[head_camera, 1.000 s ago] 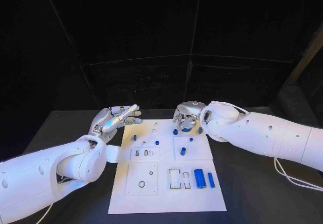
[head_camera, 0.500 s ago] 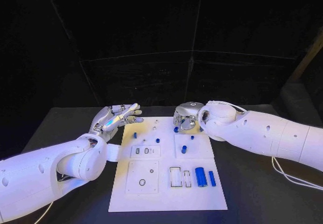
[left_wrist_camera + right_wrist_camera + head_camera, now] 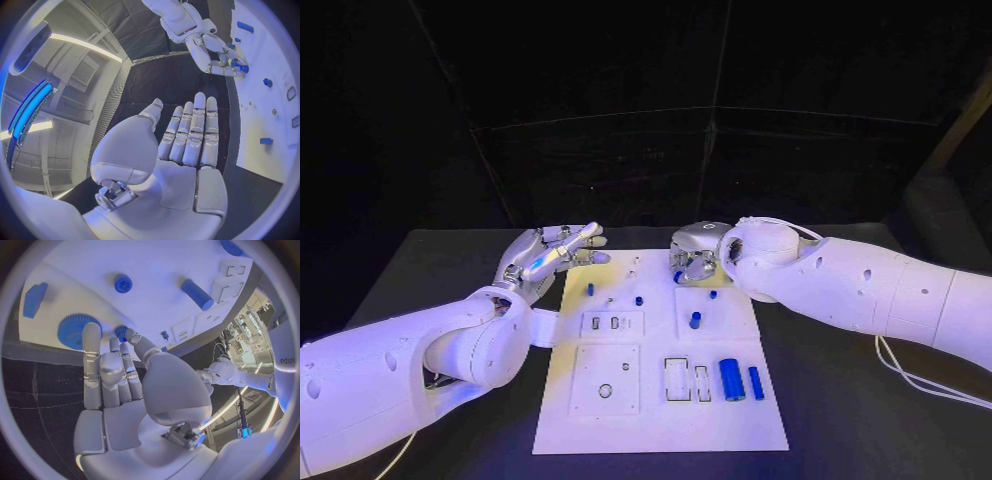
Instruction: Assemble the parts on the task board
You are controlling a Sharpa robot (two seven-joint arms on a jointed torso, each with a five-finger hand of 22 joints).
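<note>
head view, board: the white task board (image 3: 661, 400) lies in the middle of the black table (image 3: 877, 400), long side running away from the robot.
left hand: the left hand (image 3: 548, 252) hangs just off the board's far left corner, palm facing sideways, fingers stretched out side by side and nothing in them; the left wrist view shows the same flat, straight fingers (image 3: 194, 130).
right hand: the right hand (image 3: 698, 255) is down at the board's far edge, knuckles up, fingers curled toward the board. in the right wrist view its fingertips (image 3: 92, 335) sit against a small blue gear (image 3: 121, 332), right beside a larger blue gear (image 3: 77, 330); whether it is actually pinching the small one, cannot tell.
parts near the right hand: a blue round peg (image 3: 123, 283), a blue cylinder (image 3: 198, 294) standing upright, a blue block (image 3: 35, 300).
parts on the near half: a thick blue cylinder (image 3: 730, 380) and a thinner blue bar (image 3: 754, 383) lie side by side near the right edge, next to rectangular cut-outs (image 3: 675, 381).
middle of the board: small blue pieces (image 3: 639, 300) stand upright, apart from one another.
</note>
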